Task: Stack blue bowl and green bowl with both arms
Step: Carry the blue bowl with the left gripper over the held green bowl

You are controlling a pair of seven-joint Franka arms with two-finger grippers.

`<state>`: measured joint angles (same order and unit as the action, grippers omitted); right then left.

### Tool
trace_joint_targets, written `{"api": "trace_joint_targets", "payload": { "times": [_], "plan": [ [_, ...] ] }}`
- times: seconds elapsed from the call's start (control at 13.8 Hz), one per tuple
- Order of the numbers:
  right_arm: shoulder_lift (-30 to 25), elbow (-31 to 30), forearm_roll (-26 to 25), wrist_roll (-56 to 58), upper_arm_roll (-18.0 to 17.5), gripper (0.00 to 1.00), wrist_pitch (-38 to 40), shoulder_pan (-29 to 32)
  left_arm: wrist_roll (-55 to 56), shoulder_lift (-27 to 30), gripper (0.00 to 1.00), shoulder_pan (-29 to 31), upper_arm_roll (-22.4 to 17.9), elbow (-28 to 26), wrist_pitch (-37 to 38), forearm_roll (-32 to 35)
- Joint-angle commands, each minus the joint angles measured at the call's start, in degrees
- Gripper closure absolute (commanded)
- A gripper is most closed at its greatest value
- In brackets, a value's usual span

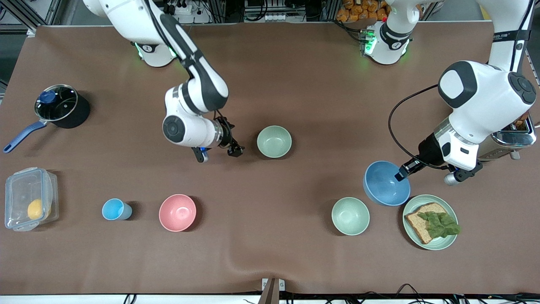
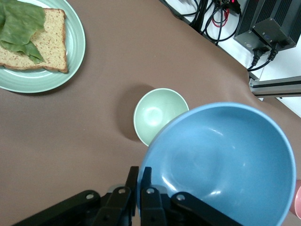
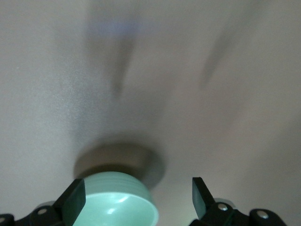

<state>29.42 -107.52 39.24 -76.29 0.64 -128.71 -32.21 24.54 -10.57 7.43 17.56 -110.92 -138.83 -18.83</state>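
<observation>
The blue bowl hangs tilted in the air, over the table beside the bread plate. My left gripper is shut on its rim; in the left wrist view the gripper pinches the edge of the blue bowl. The green bowl stands upright near the table's middle. My right gripper is open and low beside it, toward the right arm's end of the table. In the right wrist view the green bowl lies between the spread fingers of the gripper, close to one finger.
A paler green bowl and a green plate with bread and lettuce lie near the blue bowl. A toaster stands by the left arm. A pink bowl, light-blue cup, plastic box and lidded pot are toward the right arm's end.
</observation>
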Motion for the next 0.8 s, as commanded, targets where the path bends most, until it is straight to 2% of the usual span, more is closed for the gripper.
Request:
{"api": "trace_joint_targets", "payload": {
  "times": [0.0, 0.15, 0.29, 0.44, 0.65, 0.73],
  "plan": [
    [3.5, 0.4, 9.2, 0.3, -0.7, 0.00, -5.2, -0.4, -0.9, -0.4, 1.00, -0.4, 0.3, 1.1, 0.9, -1.3],
    [4.8, 0.3, 13.5, 1.7, -0.7, 0.00, -7.2, -1.0, -0.8, -0.4, 1.00, -0.6, 1.4, 0.8, 1.1, -0.9],
    [5.6, 0.2, 15.0, 2.1, -0.8, 0.00, -7.8, -0.8, 0.9, 0.0, 1.00, -0.6, 4.0, 0.4, 1.5, -0.9],
    [5.8, 0.2, 19.0, 3.3, -0.8, 0.00, -7.8, -0.6, 5.5, -0.1, 1.00, -0.7, 7.2, 0.4, 3.6, -0.6],
    [6.2, -0.4, 28.7, 11.8, -0.7, 0.00, -8.0, -1.0, 9.6, -0.4, 1.00, -5.3, 8.7, -1.2, 5.0, 1.2],
    [6.2, -0.8, 30.5, 14.2, -0.7, 0.00, -8.1, -1.1, 11.7, -0.6, 1.00, -7.3, 8.7, -1.6, 6.5, 1.9]
  ]
}}
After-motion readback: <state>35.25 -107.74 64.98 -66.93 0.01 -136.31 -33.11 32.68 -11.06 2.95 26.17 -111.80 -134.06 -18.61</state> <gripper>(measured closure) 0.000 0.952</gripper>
